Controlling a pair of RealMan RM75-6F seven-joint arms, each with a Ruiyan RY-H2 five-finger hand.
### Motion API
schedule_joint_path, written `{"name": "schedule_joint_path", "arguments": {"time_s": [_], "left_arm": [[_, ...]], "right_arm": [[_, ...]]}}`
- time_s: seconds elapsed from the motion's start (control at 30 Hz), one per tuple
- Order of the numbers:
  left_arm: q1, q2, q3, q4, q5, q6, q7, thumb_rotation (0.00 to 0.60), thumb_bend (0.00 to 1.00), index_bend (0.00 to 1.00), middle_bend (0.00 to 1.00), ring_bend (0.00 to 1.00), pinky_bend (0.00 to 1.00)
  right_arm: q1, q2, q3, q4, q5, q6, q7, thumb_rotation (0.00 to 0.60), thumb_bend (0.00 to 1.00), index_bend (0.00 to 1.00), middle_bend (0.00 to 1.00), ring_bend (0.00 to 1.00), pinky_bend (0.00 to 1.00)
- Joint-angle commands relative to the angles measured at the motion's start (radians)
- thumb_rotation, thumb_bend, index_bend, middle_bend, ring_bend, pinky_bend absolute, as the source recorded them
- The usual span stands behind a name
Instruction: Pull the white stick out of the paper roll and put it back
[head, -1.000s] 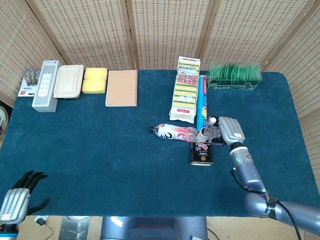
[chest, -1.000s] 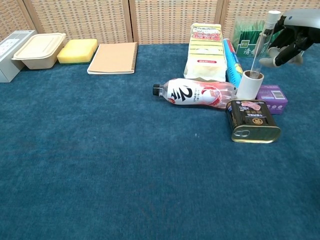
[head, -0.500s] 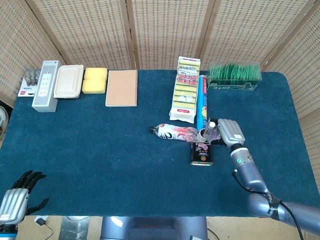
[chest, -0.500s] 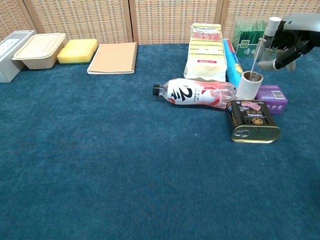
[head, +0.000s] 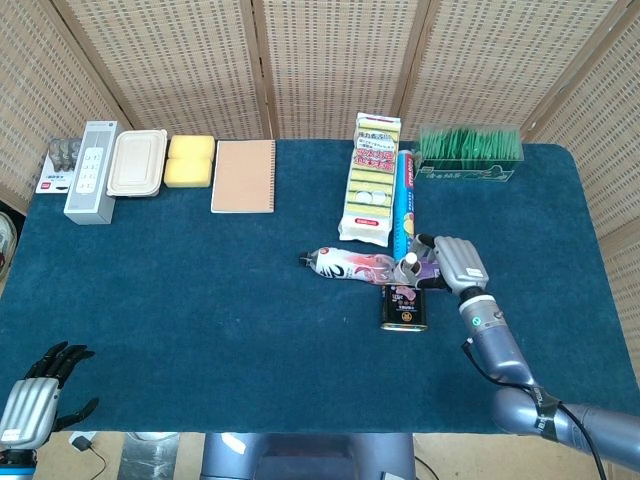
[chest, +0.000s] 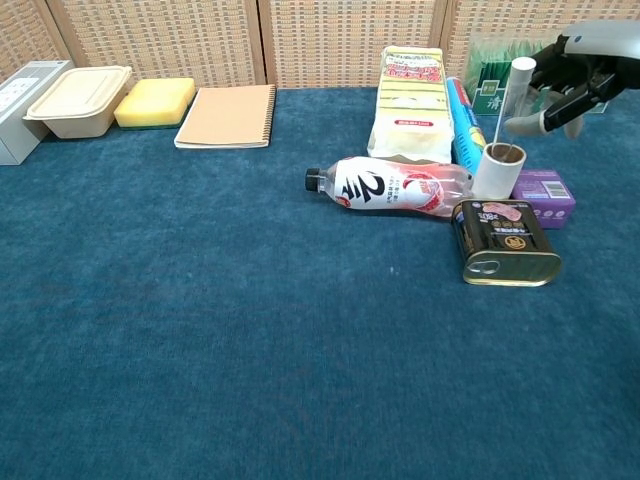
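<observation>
Stick (chest: 511, 95) stands tilted in the open top of the paper roll (chest: 497, 170), its lower end inside. The roll is upright between a plastic bottle (chest: 392, 186) on its left and a purple box (chest: 546, 185) on its right, just behind a tin can (chest: 505, 241). Right hand (chest: 578, 72) hovers beside the stick's top, fingers spread, holding nothing. Left hand (head: 38, 397) hovers over the near left table corner, fingers apart and empty.

Both views are bright and evenly lit, with soft light from above. On the blue tablecloth (chest: 200, 330), shadows are faint and short; the can (chest: 505, 255) casts only a thin dark edge. Its lid shows a slight gleam. Focus is sharp throughout, without visible blur or edge bending.
</observation>
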Motion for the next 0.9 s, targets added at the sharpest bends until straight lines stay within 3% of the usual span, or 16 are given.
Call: {"name": "schedule_joint_path", "arguments": {"time_s": [0.03,0.23,0.4,0.9], "left_arm": [[0.000,0.000,0.000,0.000,0.000,0.000,0.000,0.600,0.18,0.25,0.22,0.12,0.25],[0.001,0.001,0.000,-0.001,0.003,0.005,-0.003,0.600,0.18,0.25,0.22,0.12,0.25],[0.001,0.001,0.000,-0.002,0.004,0.005,-0.002,0.600,0.18,0.25,0.22,0.12,0.25],[-0.010,0.007,0.003,-0.016,0.018,-0.001,0.009,0.600,0.18,0.25,0.22,0.12,0.25]], "right_arm": [[-0.001,0.001,0.000,0.000,-0.001,0.004,-0.001,0.476,0.35,0.39,0.44,0.46,0.52],[-0.009,0.008,0.004,0.001,-0.014,0.031,-0.003,0.471,0.34,0.36,0.40,0.41,0.48],[-0.023,0.033,-0.011,-0.006,-0.044,0.030,-0.004,0.401,0.34,0.33,0.34,0.36,0.44],[-0.078,0.089,-0.039,-0.032,-0.117,0.062,0.023,0.397,0.34,0.33,0.31,0.32,0.41]]}}
